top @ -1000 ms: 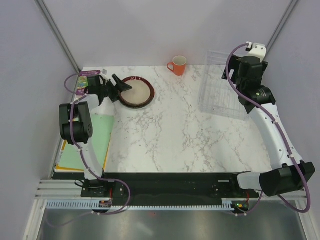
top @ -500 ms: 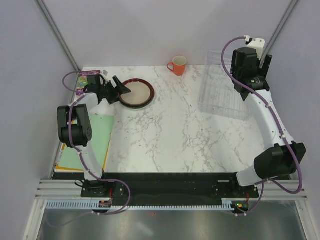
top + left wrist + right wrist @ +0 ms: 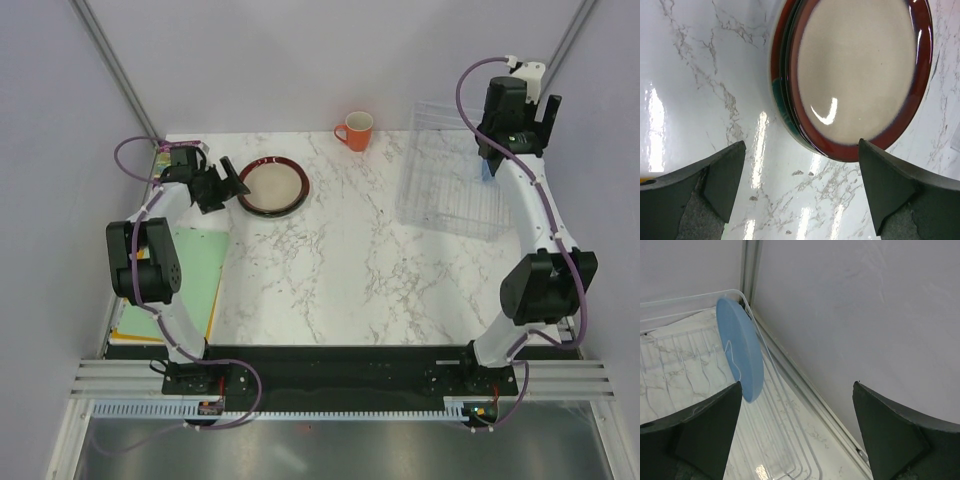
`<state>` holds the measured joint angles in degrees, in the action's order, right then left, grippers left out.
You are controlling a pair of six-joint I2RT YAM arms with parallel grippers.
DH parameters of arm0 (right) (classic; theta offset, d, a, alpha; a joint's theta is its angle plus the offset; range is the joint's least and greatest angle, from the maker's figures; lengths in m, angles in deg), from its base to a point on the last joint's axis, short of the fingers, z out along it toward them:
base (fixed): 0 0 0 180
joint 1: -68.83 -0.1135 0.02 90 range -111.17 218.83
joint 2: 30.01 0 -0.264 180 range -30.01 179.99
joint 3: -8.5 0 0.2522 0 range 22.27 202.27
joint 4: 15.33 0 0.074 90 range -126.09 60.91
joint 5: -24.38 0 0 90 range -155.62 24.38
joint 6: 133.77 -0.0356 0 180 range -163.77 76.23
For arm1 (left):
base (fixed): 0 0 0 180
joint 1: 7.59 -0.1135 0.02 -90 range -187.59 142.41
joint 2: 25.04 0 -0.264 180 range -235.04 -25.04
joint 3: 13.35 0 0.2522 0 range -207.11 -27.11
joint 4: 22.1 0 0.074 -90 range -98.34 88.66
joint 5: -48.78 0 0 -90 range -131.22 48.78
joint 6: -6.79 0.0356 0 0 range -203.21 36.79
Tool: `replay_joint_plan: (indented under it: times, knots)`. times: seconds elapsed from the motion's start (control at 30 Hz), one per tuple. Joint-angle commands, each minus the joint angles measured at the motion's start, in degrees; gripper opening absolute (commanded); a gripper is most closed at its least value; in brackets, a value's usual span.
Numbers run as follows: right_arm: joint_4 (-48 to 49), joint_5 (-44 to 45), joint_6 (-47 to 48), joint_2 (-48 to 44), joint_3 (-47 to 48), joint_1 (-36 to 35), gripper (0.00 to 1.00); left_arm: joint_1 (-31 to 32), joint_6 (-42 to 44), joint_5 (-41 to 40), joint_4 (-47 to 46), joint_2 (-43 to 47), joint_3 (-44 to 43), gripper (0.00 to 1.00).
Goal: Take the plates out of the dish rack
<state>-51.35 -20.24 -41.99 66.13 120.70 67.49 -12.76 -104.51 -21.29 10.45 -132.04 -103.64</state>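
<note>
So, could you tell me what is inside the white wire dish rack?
In the white wire dish rack, one light blue round plate stands on edge; the right arm covers part.

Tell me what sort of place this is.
Probably a robot lab cell staged as a kitchen counter: plain grey partition walls enclose a marble-look table, with a wire dish rack, stacked plates and an orange mug.

Through my right wrist camera: light blue plate (image 3: 740,355) stands on edge in white wire dish rack (image 3: 785,450), close to rack's far corner. Marble tabletop (image 3: 670,370) shows through bars. Pale wall panel (image 3: 865,315) fills right side. Right gripper (image 3: 796,390) spread wide, dark fingers (image 3: 705,435) in both lower corners, gripping nothing.
</note>
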Motion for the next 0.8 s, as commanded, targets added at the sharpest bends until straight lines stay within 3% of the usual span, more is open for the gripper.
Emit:
replay_joint_plan:
  times: [0.0,0.1,0.33,0.77]
  knots:
    - [1.17,-0.12,1.38,5.8,6.41,2.73,0.98,0.07,1.18,-1.82,1.34,7.84,1.38,1.0]
    - [0.9,-2.57,0.68,10.11,9.93,4.24,0.97,0.42,0.21,1.33,0.64,10.23,2.17,1.0]
    - [-2.17,-5.99,0.33,20.4,19.24,5.04,0.86,1.83,-3.12,9.34,-4.45,15.59,6.39,1.0]
    - [-3.67,-5.22,0.15,26.11,21.27,5.04,0.79,2.36,-4.89,13.21,-8.85,14.54,8.68,1.0]
